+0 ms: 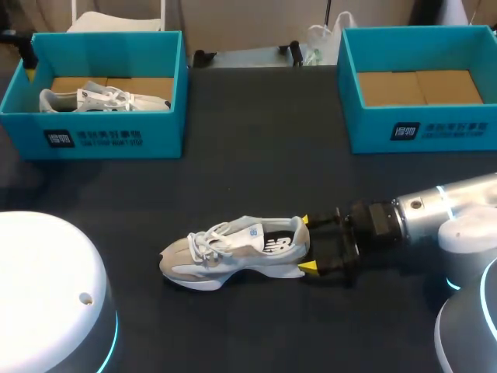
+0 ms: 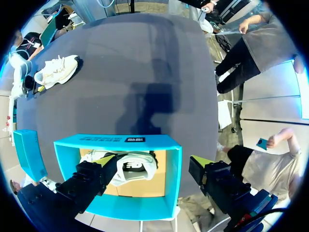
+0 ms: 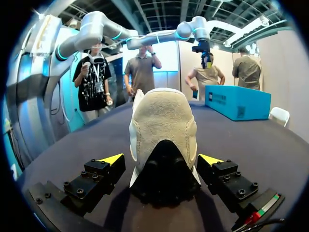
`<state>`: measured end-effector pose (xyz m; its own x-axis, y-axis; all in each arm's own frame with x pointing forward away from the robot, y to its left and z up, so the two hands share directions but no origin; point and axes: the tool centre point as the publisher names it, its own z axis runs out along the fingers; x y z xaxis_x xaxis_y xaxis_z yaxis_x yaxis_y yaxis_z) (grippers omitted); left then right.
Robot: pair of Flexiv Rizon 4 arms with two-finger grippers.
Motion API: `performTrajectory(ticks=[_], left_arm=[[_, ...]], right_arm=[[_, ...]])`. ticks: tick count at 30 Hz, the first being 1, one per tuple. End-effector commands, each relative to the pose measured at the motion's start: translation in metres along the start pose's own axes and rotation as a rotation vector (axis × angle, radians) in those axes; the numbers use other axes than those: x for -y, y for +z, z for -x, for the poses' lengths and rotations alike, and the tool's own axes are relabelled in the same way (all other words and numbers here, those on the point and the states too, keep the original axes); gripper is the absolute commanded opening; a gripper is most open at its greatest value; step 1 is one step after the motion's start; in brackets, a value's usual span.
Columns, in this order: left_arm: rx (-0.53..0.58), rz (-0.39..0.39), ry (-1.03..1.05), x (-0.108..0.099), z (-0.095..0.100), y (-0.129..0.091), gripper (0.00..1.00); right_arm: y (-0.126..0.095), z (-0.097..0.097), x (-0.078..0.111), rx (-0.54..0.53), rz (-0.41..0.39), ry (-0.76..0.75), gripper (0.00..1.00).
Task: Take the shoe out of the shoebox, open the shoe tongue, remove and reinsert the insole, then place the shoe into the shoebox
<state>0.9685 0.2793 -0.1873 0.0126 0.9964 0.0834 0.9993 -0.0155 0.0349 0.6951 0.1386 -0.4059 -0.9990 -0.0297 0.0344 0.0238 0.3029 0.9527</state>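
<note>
At the frame's lower middle, the light, soft grey-and-white laced sneaker [image 1: 233, 252] is judged best taken by its stiffer heel — straddled by the right gripper [image 1: 307, 244], spread wide, nothing clamped.

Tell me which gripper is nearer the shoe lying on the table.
Right. The right gripper has the heel of the shoe between its open fingers. The left gripper hangs above the shoebox holding the other shoe, far from it.
</note>
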Motion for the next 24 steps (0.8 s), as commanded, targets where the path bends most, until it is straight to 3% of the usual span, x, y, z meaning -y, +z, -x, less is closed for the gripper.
performTrajectory(ticks=[1,24], left_arm=[[-0.002,0.002,0.0,0.001,0.0,0.0,1.0],[-0.002,0.002,0.0,0.001,0.0,0.0,1.0]], right_arm=[[0.008,0.004,-0.004,-0.009,-0.02,0.005,1.0],[0.03,0.004,0.0,-0.015,-0.042,0.03,1.0]])
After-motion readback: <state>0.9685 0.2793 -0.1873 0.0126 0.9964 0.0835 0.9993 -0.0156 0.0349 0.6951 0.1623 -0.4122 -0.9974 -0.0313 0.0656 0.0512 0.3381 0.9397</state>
